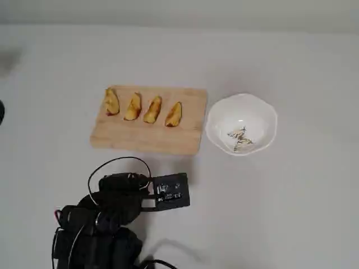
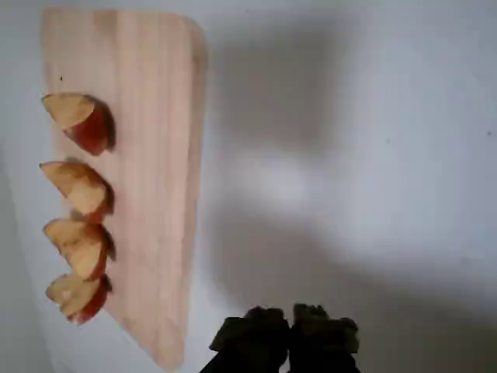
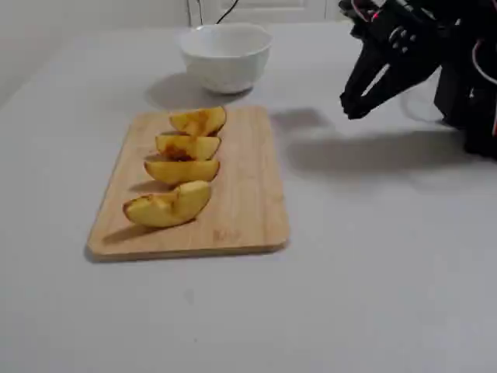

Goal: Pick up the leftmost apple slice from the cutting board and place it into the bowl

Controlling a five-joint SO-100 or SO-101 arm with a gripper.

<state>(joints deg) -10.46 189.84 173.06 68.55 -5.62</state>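
Four apple slices lie in a row on the cutting board (image 1: 146, 137). The leftmost apple slice (image 1: 111, 102) is the plump one nearest the fixed camera (image 3: 167, 206); in the wrist view it is the bottom one of the column (image 2: 74, 295). To the right of the board in the overhead view stands the white bowl (image 1: 241, 123), which holds no slices. My gripper (image 3: 353, 105) hangs above the table beside the board's long edge nearest the arm. Its fingertips meet with nothing between them (image 2: 289, 334).
The arm (image 1: 120, 196) and its cables fill the lower left of the overhead view, below the board. Three slimmer slices (image 1: 152, 109) lie between the plump slice and the bowl. In the fixed view the arm's base (image 3: 474, 85) stands at the right edge.
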